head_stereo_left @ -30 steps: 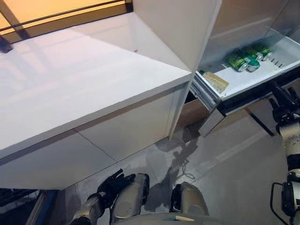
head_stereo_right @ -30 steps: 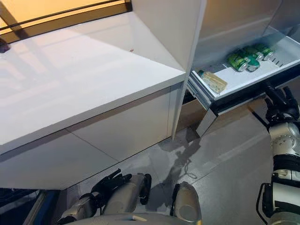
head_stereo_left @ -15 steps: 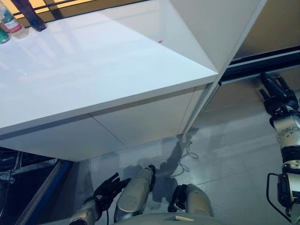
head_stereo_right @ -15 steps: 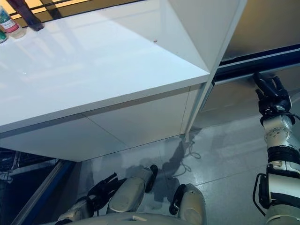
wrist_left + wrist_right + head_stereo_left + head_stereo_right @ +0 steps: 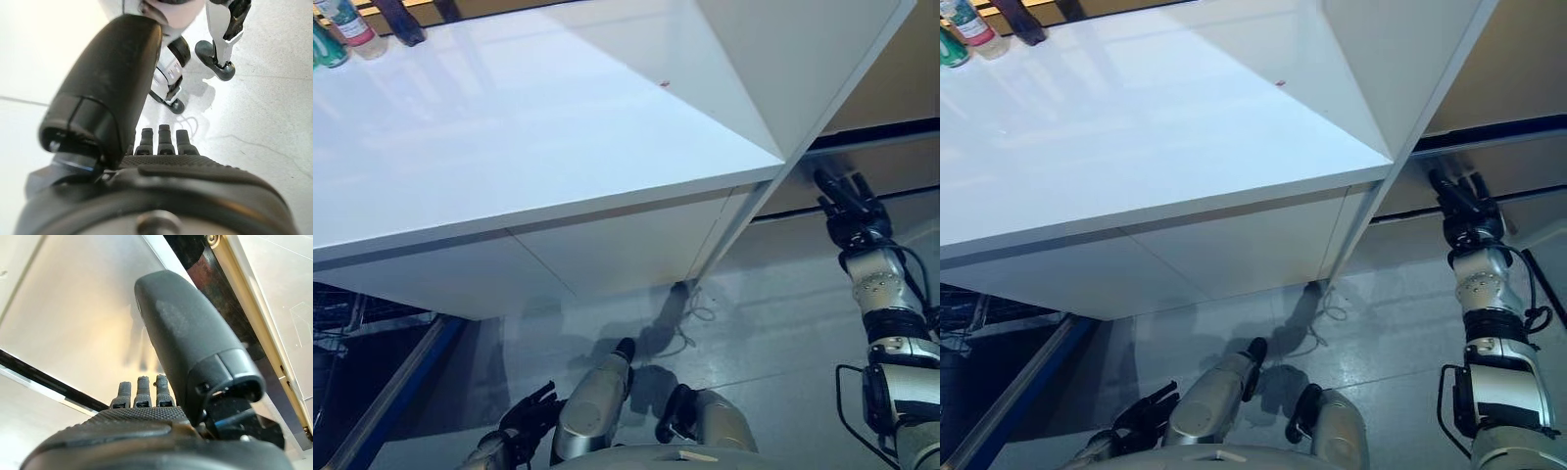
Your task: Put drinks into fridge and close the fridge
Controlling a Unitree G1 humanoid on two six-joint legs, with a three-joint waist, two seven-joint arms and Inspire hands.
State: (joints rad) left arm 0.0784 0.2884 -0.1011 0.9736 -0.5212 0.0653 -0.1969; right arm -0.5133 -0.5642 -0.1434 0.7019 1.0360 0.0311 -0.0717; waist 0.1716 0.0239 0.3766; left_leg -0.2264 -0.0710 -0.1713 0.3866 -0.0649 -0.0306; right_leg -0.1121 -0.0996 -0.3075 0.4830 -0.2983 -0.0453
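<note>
The fridge (image 5: 901,83) stands at the right behind a white side panel (image 5: 783,59). Its tan front is shut, with dark seams across it. My right hand (image 5: 847,206) is held out at the front just under the upper seam, fingers straight and holding nothing. In the right wrist view the hand (image 5: 142,396) points at the tan front (image 5: 73,308). Drinks (image 5: 342,24) stand at the far left corner of the white counter (image 5: 509,127). My left hand (image 5: 524,421) hangs low at the lower left, fingers relaxed and empty, over the floor in the left wrist view (image 5: 159,142).
A dark bottle (image 5: 406,18) stands by the drinks on the counter. White cabinet fronts (image 5: 607,255) close the space under the counter. A blue-edged frame (image 5: 391,392) and a wire rack (image 5: 342,304) lie at the lower left. Grey floor (image 5: 773,333) stretches before the fridge.
The camera has swung. The fridge drawer holding green cans stood open one second ago and is now shut. My right hand has followed the front inwards.
</note>
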